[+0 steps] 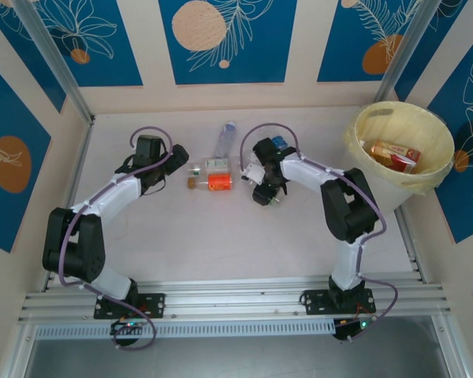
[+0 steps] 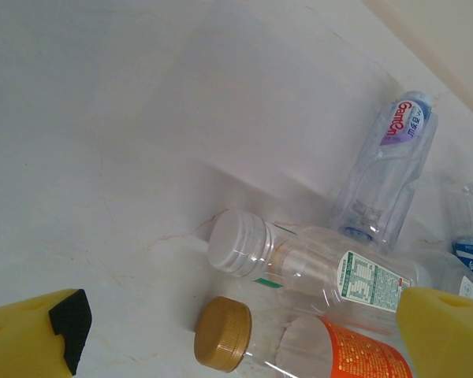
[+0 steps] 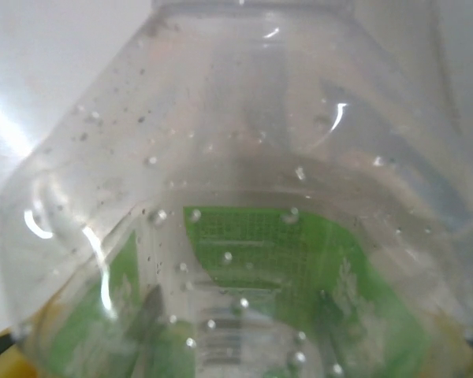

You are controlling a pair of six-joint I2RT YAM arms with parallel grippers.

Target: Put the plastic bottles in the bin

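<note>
White table (image 1: 221, 236); green-label bottle (image 3: 244, 260) blocks right hand (image 1: 269, 196), grip unclear.

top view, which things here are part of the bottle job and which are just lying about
Part of the job:
the bin
red bottle, already in the bin
white-capped bottle
orange-label bottle
purple-label bottle
green-label bottle, close up in the right wrist view

Just there:
blue wall panels
metal rails

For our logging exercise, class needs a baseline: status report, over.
Left gripper open over table bottles. Right gripper shut on green-label bottle. One red bottle in bin. Nothing seen blocking.
</note>
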